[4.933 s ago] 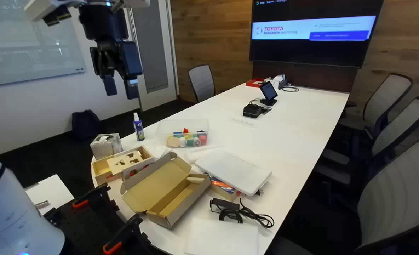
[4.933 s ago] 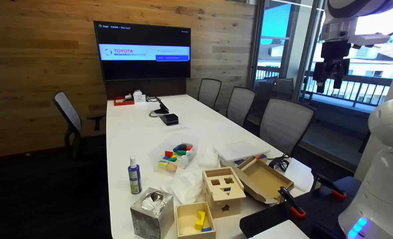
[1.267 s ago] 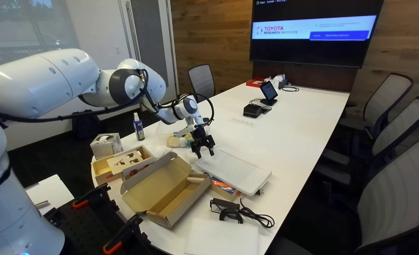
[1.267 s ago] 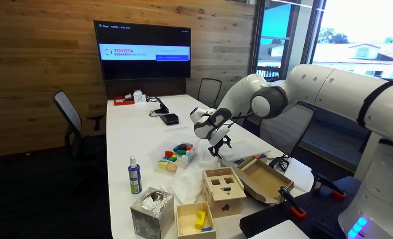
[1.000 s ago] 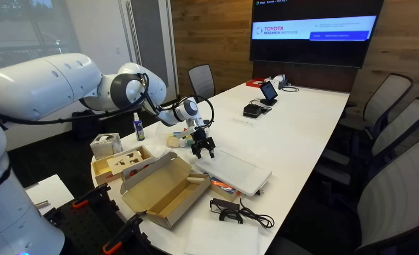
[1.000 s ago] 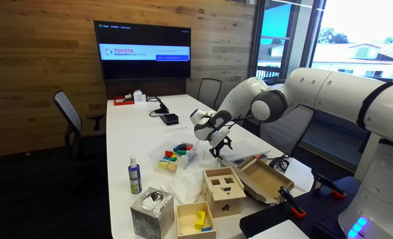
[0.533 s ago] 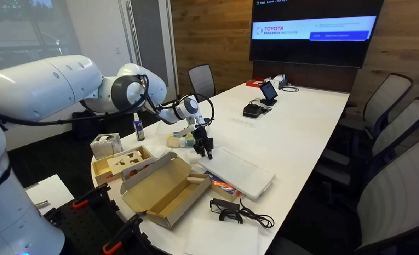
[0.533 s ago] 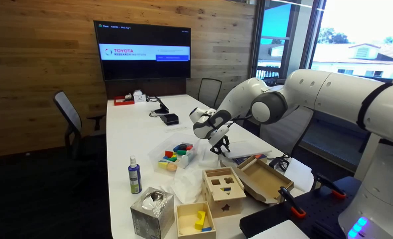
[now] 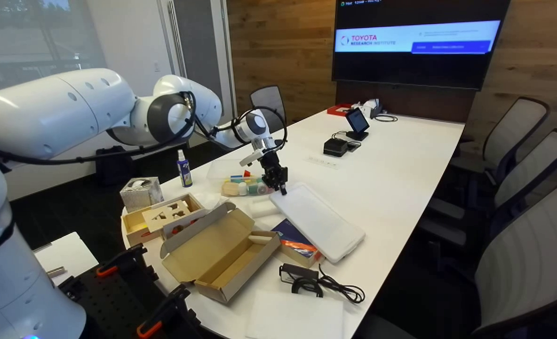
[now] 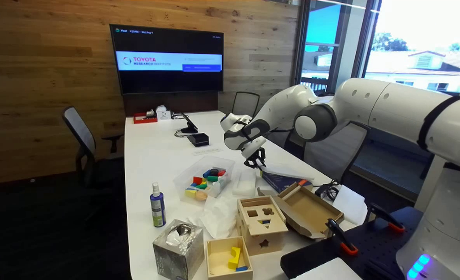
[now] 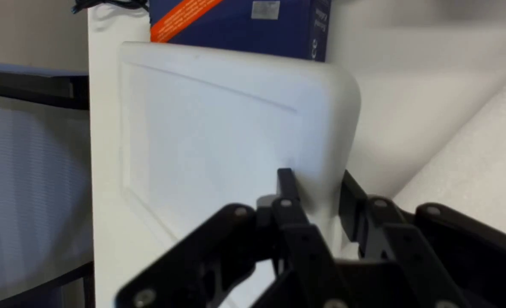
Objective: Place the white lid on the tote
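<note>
The white lid [image 9: 318, 221] is a flat whitish rectangle with rounded corners, slanting down from my gripper [image 9: 281, 188] over the book in both exterior views. In the wrist view, the fingers [image 11: 288, 184] stand on either side of the edge of the lid [image 11: 214, 128], so my gripper [image 11: 315, 175] is closing on it. The gripped end is raised; what its far end rests on is hidden. The clear tote [image 10: 189, 173] stands lidless beside the gripper [image 10: 259, 165], holding several colourful blocks. In an exterior view the arm stands just in front of part of the tote [image 9: 218, 167].
Under the lid lies a blue book [image 10: 276, 182]. An opened cardboard box [image 9: 234, 266], a power adapter with cable [image 9: 302, 273], a white foam piece [image 10: 245, 182], a wooden shape box [image 10: 262, 223], a tissue box [image 10: 179, 249] and a spray bottle [image 10: 157, 206] surround the work area.
My arm came down from high up, and the open fingers then began closing on the lid's edge. That end has risen and swung away from the book, uncovering more of its blue cover.
</note>
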